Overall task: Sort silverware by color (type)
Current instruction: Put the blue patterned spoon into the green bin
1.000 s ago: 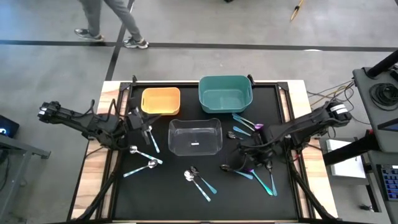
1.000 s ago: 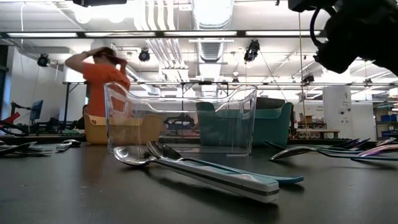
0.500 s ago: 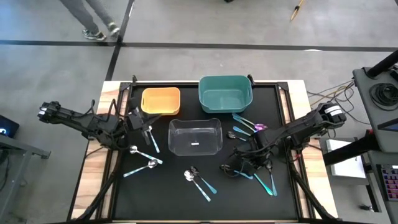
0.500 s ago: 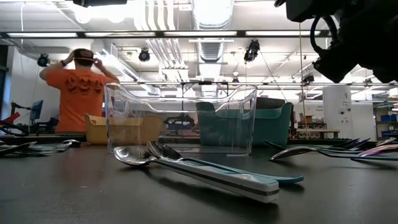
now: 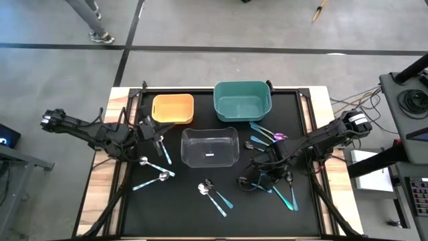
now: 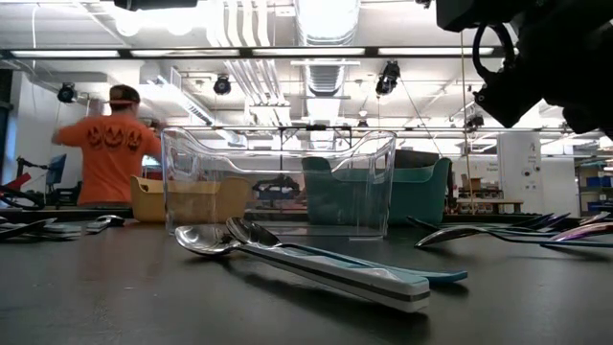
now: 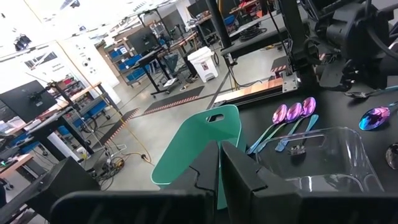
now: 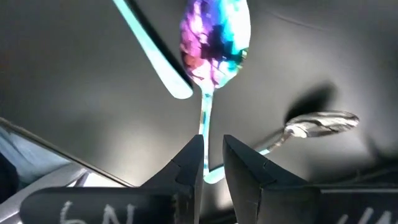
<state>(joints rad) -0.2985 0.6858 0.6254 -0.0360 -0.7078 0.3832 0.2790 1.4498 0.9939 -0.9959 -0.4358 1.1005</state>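
My right gripper [image 8: 211, 140] is shut on an iridescent purple-pink spoon [image 8: 214, 34] over the black mat's right part [image 5: 262, 175]. Under it lie a teal handle [image 8: 149, 50] and a silver spoon [image 8: 320, 121]. More silverware lies flat on the mat: silver spoons [image 5: 154, 169] at the left, two [image 5: 208, 189] in the near middle, purple ones [image 5: 274, 137] by the teal bin. My left gripper [image 5: 159, 142] hangs shut and empty left of the clear bin [image 5: 210, 147]. My right gripper pinches the spoon's thin handle [image 8: 203, 124] between its two fingers. The fingers slant down from the table's right and lie along the handle. The bowl [image 8: 214, 56] sticks out past the fingertips toward the mat. Whether it touches the mat I cannot tell.
An orange bin [image 5: 173, 108] and a teal bin [image 5: 242, 100] stand at the far edge, with the clear bin in front of them. Teal-handled spoons [image 5: 289, 195] lie near my right gripper. A person in an orange shirt [image 6: 110, 144] stands in the room behind.
My right gripper has sunk a little toward the mat and rolled at the wrist, staying shut on the spoon. The person beyond the table has walked and turned.
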